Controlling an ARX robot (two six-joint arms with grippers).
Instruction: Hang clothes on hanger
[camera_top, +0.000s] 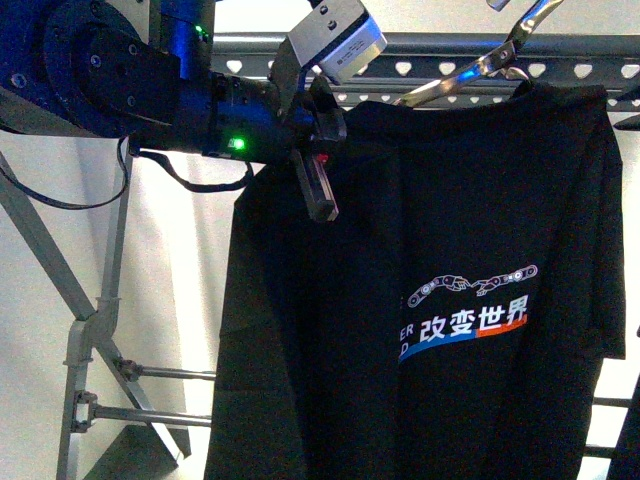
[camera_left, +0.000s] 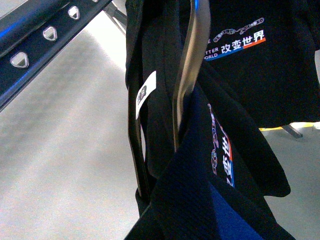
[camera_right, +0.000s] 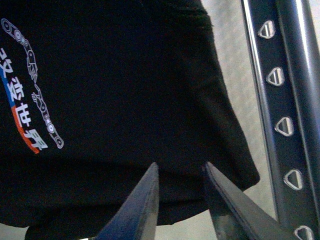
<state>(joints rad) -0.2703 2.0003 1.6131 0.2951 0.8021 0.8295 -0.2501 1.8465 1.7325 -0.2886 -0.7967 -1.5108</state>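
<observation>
The black T-shirt (camera_top: 430, 300) hangs from a metal hanger (camera_top: 470, 72) under the rack rail, its white characters and blue-and-red stripe facing me. My left gripper (camera_top: 318, 160) is shut on the shirt's shoulder fabric at the upper left. In the left wrist view the cloth (camera_left: 200, 190) bunches over the jaws, beside the hanger's shiny arm (camera_left: 187, 65) and a white label (camera_left: 146, 95). My right gripper (camera_right: 180, 167) is open and empty, its fingers (camera_right: 147, 200) just off the shirt's upper right part. It does not show clearly in the front view.
The dark rack rail with triangular holes (camera_top: 440, 55) runs across the top; it also shows in the left wrist view (camera_left: 40, 37) and the right wrist view (camera_right: 282, 115). Grey frame struts (camera_top: 100, 320) stand at the left.
</observation>
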